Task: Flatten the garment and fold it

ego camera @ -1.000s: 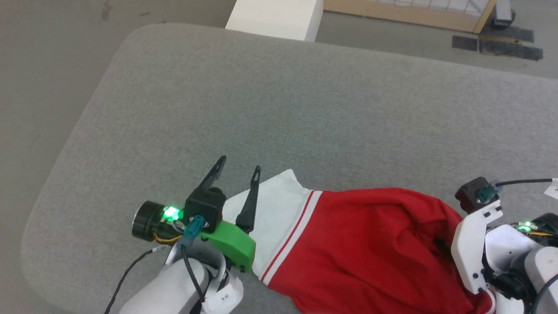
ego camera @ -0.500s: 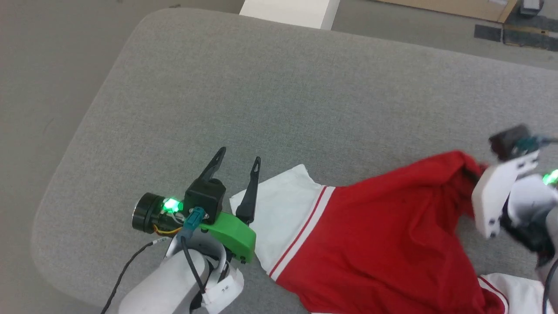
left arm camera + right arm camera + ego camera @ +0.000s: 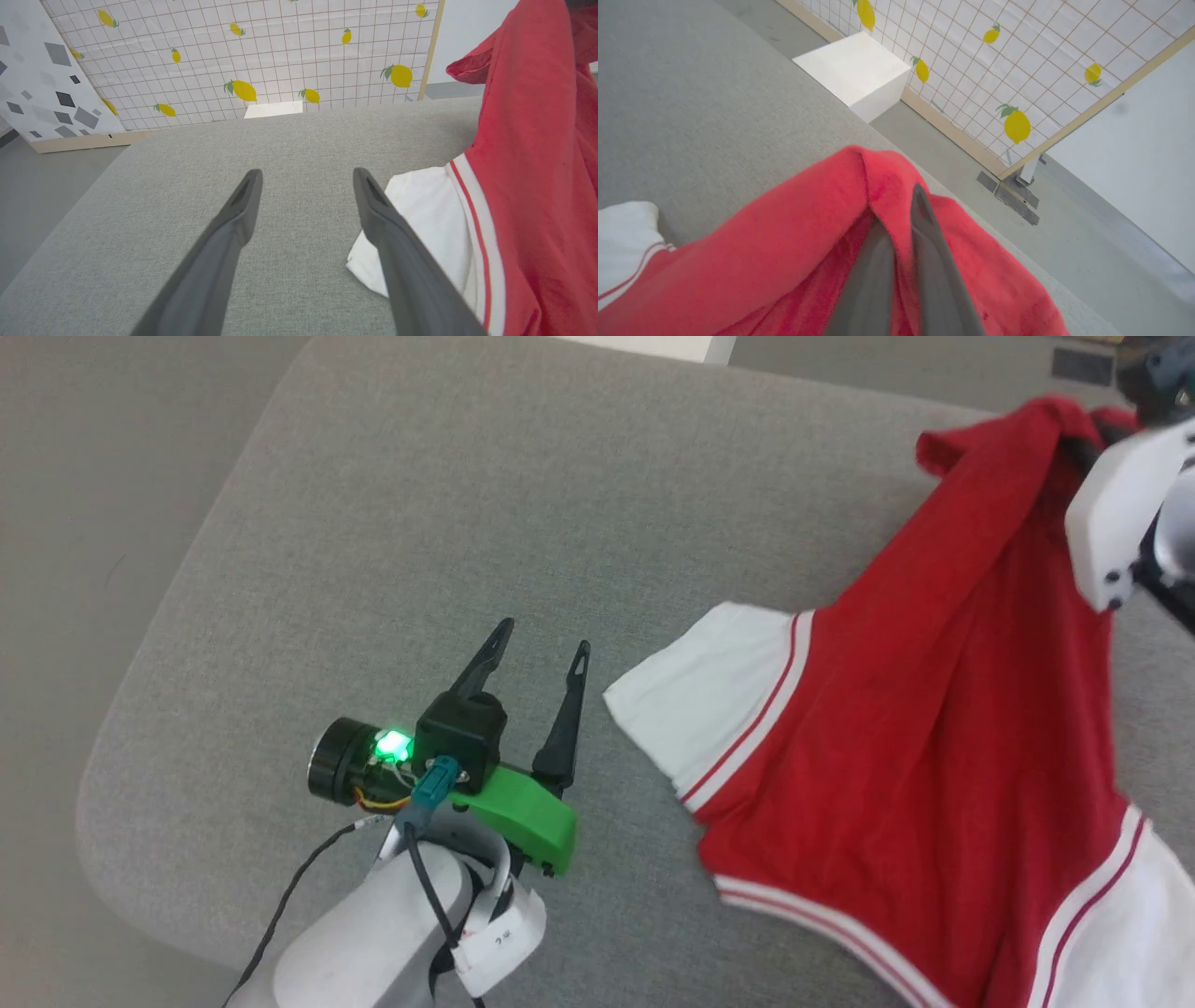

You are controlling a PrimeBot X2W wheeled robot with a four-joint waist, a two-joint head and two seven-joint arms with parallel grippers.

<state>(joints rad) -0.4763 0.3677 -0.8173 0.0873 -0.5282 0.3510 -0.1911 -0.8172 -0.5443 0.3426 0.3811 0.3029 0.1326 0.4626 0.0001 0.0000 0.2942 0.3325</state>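
Note:
The garment point(image 3: 934, 728), a red T-shirt with white sleeves and red-white striped trim, hangs stretched from the upper right down to the grey padded table point(image 3: 448, 495). My right gripper point(image 3: 901, 210) is shut on a bunched red fold of it, held above the table; its white wrist housing point(image 3: 1116, 513) shows at the top right of the head view. One white sleeve point(image 3: 695, 695) rests on the table. My left gripper point(image 3: 545, 635) stands open just left of that sleeve point(image 3: 420, 210), with nothing between its fingers point(image 3: 243, 205). No lettering shows.
The table's rounded left corner and near edge lie close to my left arm, with grey floor point(image 3: 84, 476) beyond. A white box point(image 3: 852, 74) stands past the far edge, and a lemon-print screen point(image 3: 280, 46) stands behind it.
My right gripper shut on the red fabric and lifted it up and away toward the far right. The white sleeve slid right, out from beside my left fingers. The camera shifted too.

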